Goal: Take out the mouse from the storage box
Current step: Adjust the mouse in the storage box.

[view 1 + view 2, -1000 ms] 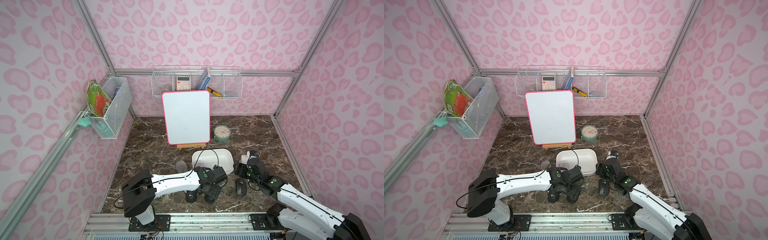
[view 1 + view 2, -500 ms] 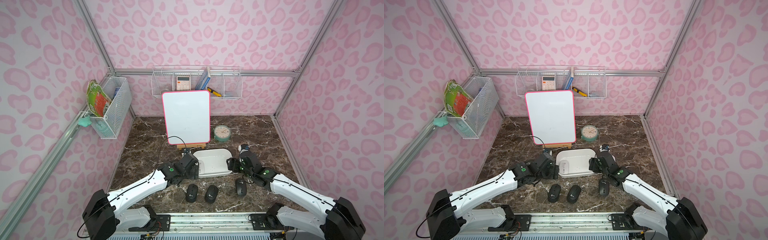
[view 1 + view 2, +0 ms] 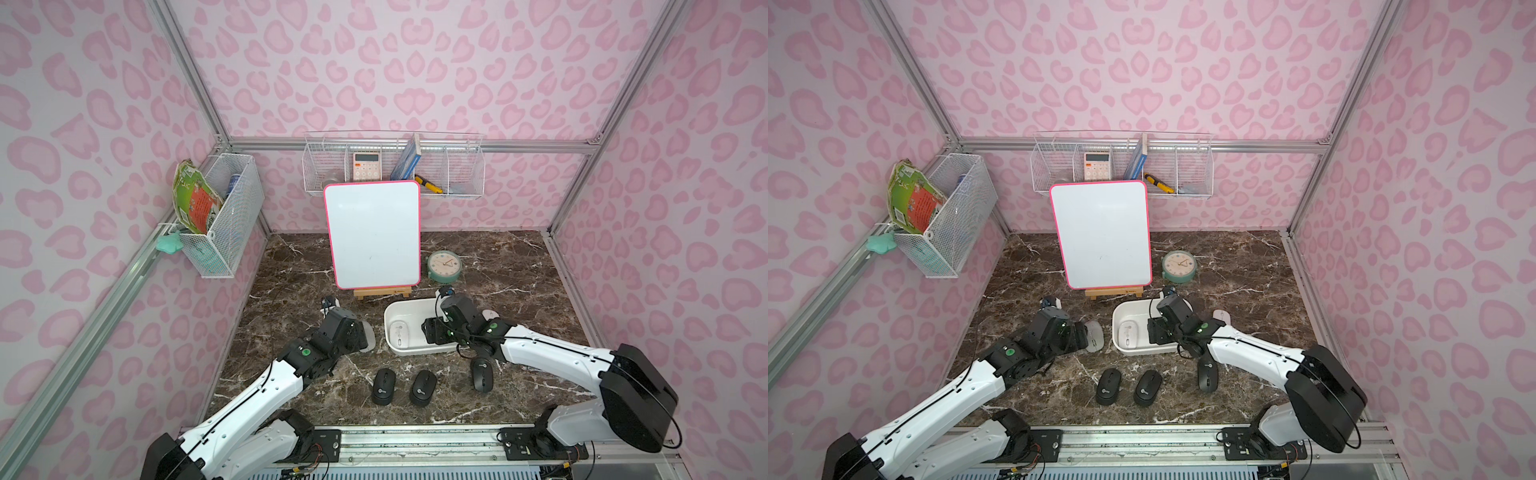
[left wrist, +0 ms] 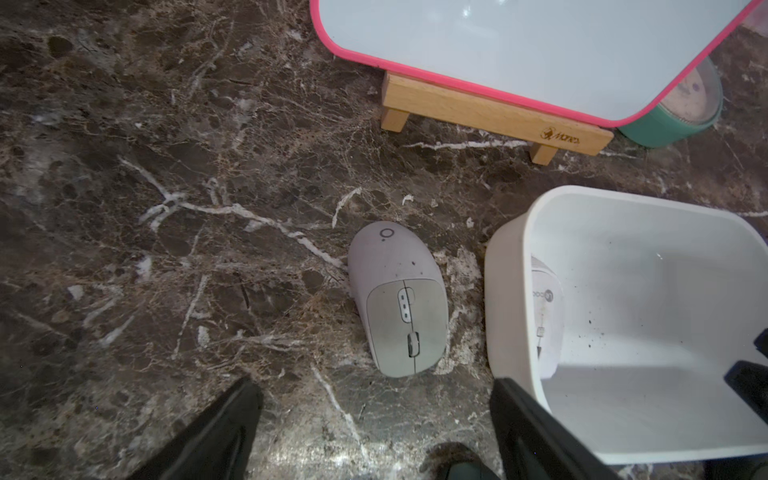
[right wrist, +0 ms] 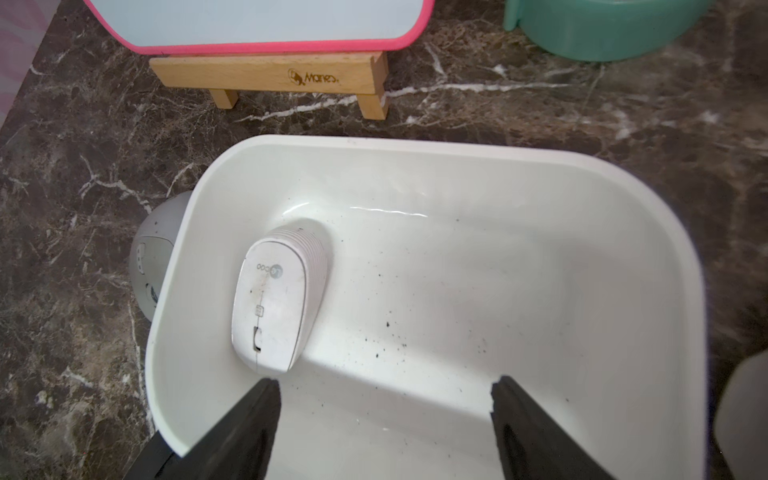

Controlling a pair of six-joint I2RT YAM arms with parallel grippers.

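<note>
The white storage box [image 3: 415, 352] [image 3: 1142, 351] stands in front of the easel, and one white mouse [image 3: 400, 334] [image 5: 276, 303] lies along its left wall. My right gripper [image 5: 384, 384] [image 3: 432, 330] hangs open over the box's floor, just to the right of that mouse, with nothing between its fingers. My left gripper [image 4: 374, 386] [image 3: 1079, 332] is open above the table just outside the box's left wall [image 4: 505, 291]. It points at a grey mouse [image 4: 399, 299] [image 3: 1094, 334] lying there and does not touch it.
Three black mice [image 3: 383, 386] [image 3: 423, 387] [image 3: 482, 374] lie near the front edge. A pale mouse [image 3: 492, 316] sits right of the box. Behind it stand a pink-rimmed whiteboard [image 3: 374, 235] on a wooden easel and a green clock [image 3: 444, 266]. Wire baskets [image 3: 395, 166] [image 3: 220, 216] hang on the walls.
My left arm has swung from the black mice at the front back and left to the grey mouse, its jaws opening wider. My right gripper has moved left over the box.
</note>
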